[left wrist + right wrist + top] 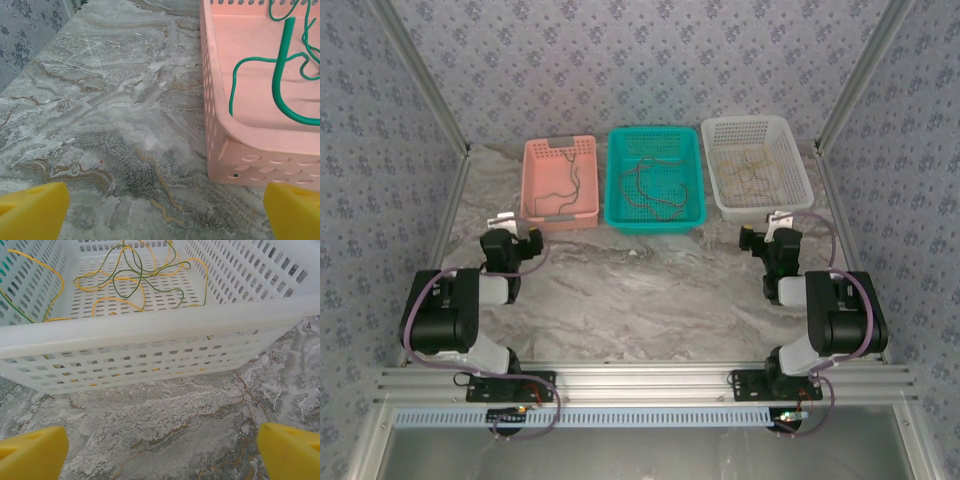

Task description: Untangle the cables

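Green cable (pixel 281 65) is laid in pink basket (pixel 220 125), brown cable (pixel 642 185) in teal basket (pixel 620 215), yellow/green cables (pixel 115 299) in white basket (pixel 150 325), all at far side of marble table (pixel 640 290); judged light, limp, snag-prone; best pinched at a free loop. Left gripper (pixel 160 215) & right gripper (pixel 160 452) are held wide apart, empty; surface is smooth, flat; papered walls (pixel 650 60) are set close on 3 sides.

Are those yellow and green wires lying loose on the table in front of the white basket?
No, the yellow and green wires lie tangled on the floor inside the white basket, behind its near wall.
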Available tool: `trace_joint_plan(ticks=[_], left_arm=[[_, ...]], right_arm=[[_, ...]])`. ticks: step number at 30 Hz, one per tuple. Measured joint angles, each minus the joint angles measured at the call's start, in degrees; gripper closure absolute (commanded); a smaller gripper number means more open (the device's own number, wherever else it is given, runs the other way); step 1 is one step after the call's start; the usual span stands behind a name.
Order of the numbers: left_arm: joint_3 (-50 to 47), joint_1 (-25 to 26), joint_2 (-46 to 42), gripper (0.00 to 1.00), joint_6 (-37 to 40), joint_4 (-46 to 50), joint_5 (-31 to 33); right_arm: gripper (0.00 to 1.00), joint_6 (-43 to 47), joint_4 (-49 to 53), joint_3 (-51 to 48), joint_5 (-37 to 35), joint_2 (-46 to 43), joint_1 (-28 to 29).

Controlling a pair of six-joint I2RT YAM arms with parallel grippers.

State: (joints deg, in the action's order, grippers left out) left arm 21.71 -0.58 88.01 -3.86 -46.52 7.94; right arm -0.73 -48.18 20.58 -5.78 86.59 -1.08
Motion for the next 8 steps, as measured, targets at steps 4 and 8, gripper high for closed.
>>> trace_joint_plan(ticks=[4, 8], left_arm=[[0.0, 0.0, 0.0, 0.01, 0.0, 0.0, 0.0], [0.0, 0.0, 0.0, 0.01, 0.0, 0.0, 0.0]], right_arm=[[0.01, 0.0, 0.0, 0.0, 0.0, 0.0, 0.0], [0.01, 0.2, 0.0, 0.0, 0.0, 0.0, 0.0]])
